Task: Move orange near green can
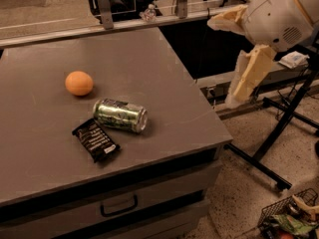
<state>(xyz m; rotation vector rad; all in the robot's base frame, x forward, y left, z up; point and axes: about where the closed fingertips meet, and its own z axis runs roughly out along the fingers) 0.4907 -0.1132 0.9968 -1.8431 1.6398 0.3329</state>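
Observation:
The orange (79, 83) sits on the grey table (149, 68), left of centre. The green can (120, 115) lies on its side a short way in front and to the right of the orange, not touching it. My gripper (233, 53) hangs in the air past the table's right edge, well away from both, well above the height of the table top. Its two cream fingers (245, 76) stand spread apart and hold nothing.
A black snack wrapper (95, 140) lies just in front-left of the can. The table has a drawer (118, 206) in its front. A metal stand (279, 133) and a wire basket (289, 218) are on the floor to the right. A rail (104, 6) runs behind the table.

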